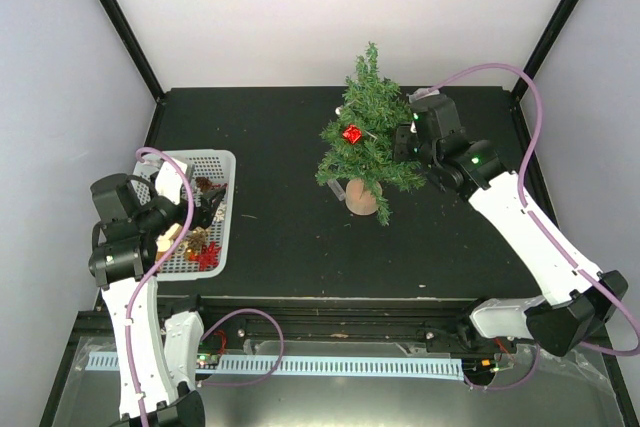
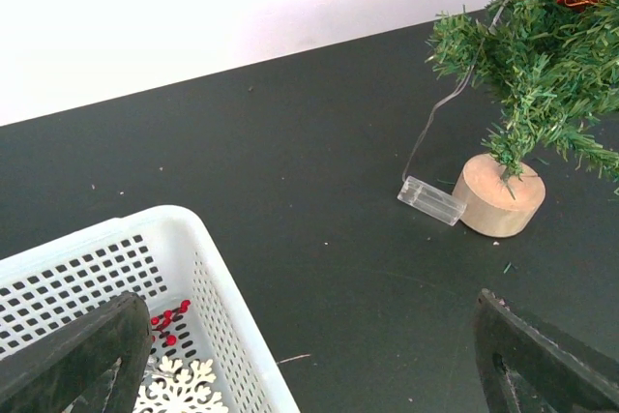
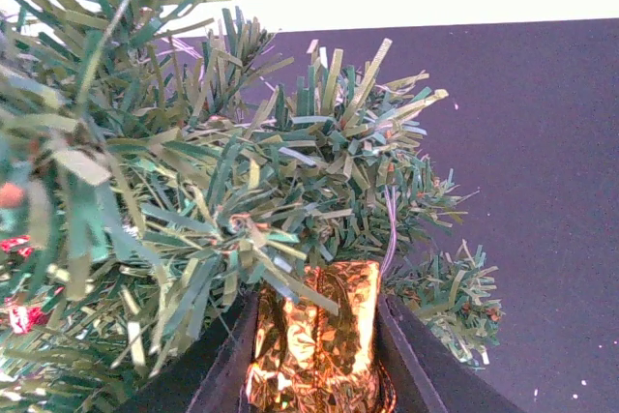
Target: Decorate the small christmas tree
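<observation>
The small christmas tree (image 1: 366,137) stands on its tan wooden stump (image 1: 363,197) at the table's centre right, with a red ornament (image 1: 351,133) hanging on its left side. My right gripper (image 1: 406,139) is at the tree's right side, pressed into the branches. In the right wrist view it (image 3: 315,336) is shut on a gold foil gift-box ornament (image 3: 314,336), right against the needles. My left gripper (image 1: 195,202) is open and empty over the white basket (image 1: 226,162). The left wrist view shows the tree (image 2: 542,55), its stump (image 2: 498,195) and the basket's corner (image 2: 184,224).
The basket holds several ornaments: a white snowflake (image 2: 179,389), red berries (image 2: 166,321), and gold and red pieces (image 1: 200,245). A clear plastic battery box (image 2: 431,200) with a thin wire lies beside the stump. Black frame posts stand at the back corners.
</observation>
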